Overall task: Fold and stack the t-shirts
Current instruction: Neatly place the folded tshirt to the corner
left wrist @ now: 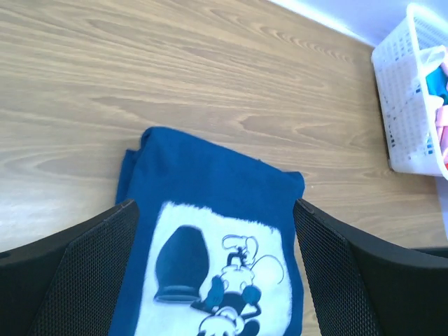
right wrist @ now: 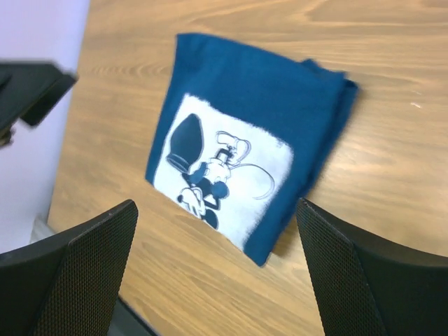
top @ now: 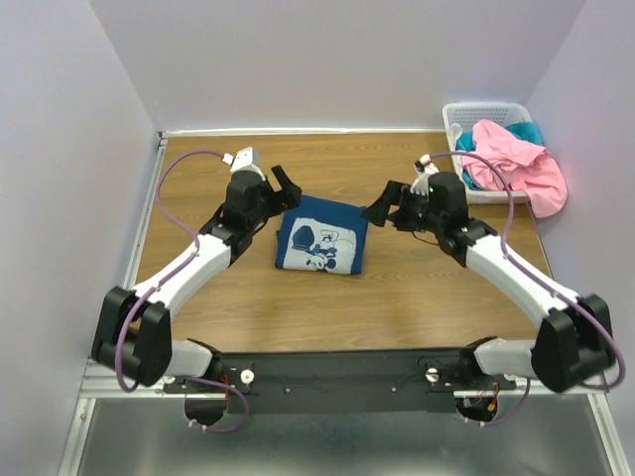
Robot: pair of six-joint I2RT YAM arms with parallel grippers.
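Note:
A dark navy-teal t-shirt (top: 319,236) lies folded into a rectangle on the wooden table, its white cartoon print facing up. My left gripper (top: 288,188) hovers at its far left corner, open and empty; in the left wrist view the gripper (left wrist: 215,203) spans the shirt (left wrist: 210,175) from above. My right gripper (top: 382,203) hangs open just right of the shirt, holding nothing. The right wrist view shows that gripper (right wrist: 215,204) above bare wood, with the shirt (right wrist: 259,91) ahead of it. A pink t-shirt (top: 516,164) drapes over the basket's edge, a brighter teal one (top: 526,131) behind it.
A white slatted basket (top: 466,111) stands at the back right corner against the wall, also seen in the left wrist view as the basket (left wrist: 402,105). Purple walls close in the table on three sides. Wood shows in front of the folded shirt.

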